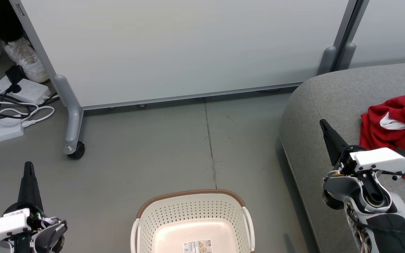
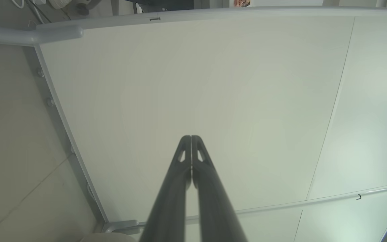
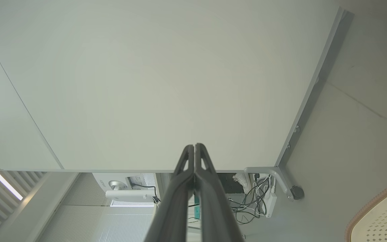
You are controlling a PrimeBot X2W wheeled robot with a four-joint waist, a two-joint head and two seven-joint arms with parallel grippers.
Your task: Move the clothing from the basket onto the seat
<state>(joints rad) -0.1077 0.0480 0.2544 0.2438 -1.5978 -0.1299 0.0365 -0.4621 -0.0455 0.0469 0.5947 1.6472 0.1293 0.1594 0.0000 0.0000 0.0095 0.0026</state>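
— Where is the clothing being kept?
— The red clothing (image 1: 397, 121) is being carried by the grey sofa (image 1: 315, 112), bunched at the head view's right edge. It is being cut off there, so possibly more than one garment is being seen.
— And the basket?
— The basket (image 1: 192, 194) is being left standing on the floor (image 1: 153, 147), to the left of the sofa, with a label sticker (image 1: 197, 246) being shown on its bottom.
— Is anything being gripped?
— Nothing. The left claw (image 1: 29, 165) is being held fully closed over the floor, fingers pressed together. The right claw (image 1: 323, 123) is being held likewise, closed and empty, above the sofa near the clothing. Both are being pointed toward the white panel (image 1: 188, 52).
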